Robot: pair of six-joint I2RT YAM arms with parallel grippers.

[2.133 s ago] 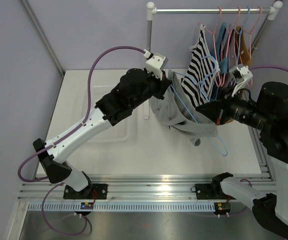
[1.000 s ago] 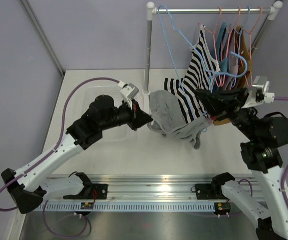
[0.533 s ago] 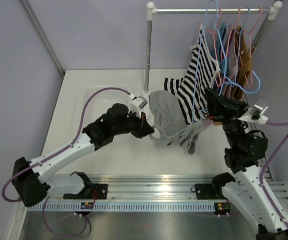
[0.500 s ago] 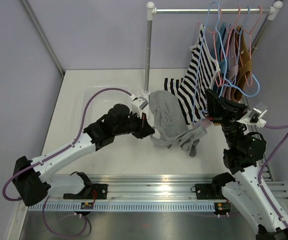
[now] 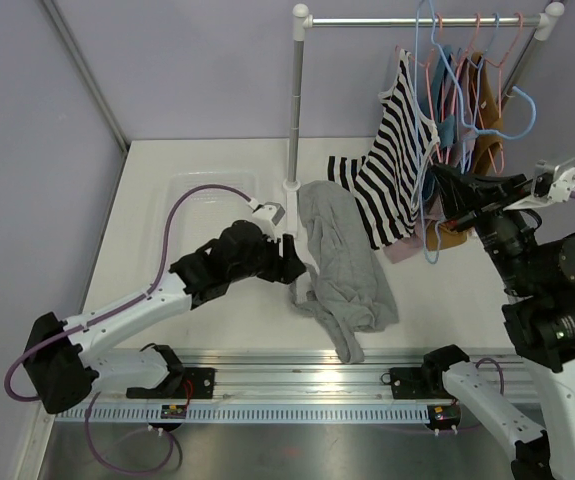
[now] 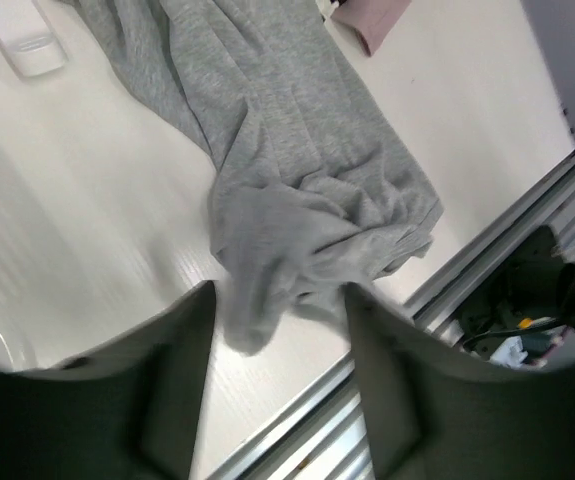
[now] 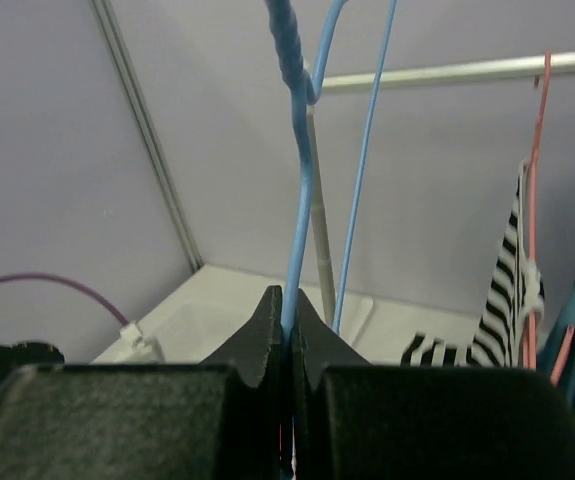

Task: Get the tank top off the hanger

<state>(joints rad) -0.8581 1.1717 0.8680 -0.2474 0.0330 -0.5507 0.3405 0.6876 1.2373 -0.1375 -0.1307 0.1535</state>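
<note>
Tank top (image 5: 342,265) lies crumpled on the table (image 5: 197,160), 3 o'clock of the wide-open left gripper (image 5: 292,262); light, floppy, best pinched at a fold. Right gripper (image 7: 289,310) clamps the hanger (image 7: 299,200)

a silver metal clothes rail (image 5: 417,20) on white posts stood at the far right of the white table (image 5: 167,160). a black-and-white striped top (image 5: 392,165) hung from it beside thin pink wire hangers (image 5: 479,35) and a brown garment (image 5: 487,150). a pale pink cloth (image 5: 404,247) showed just below the stripes.
</note>
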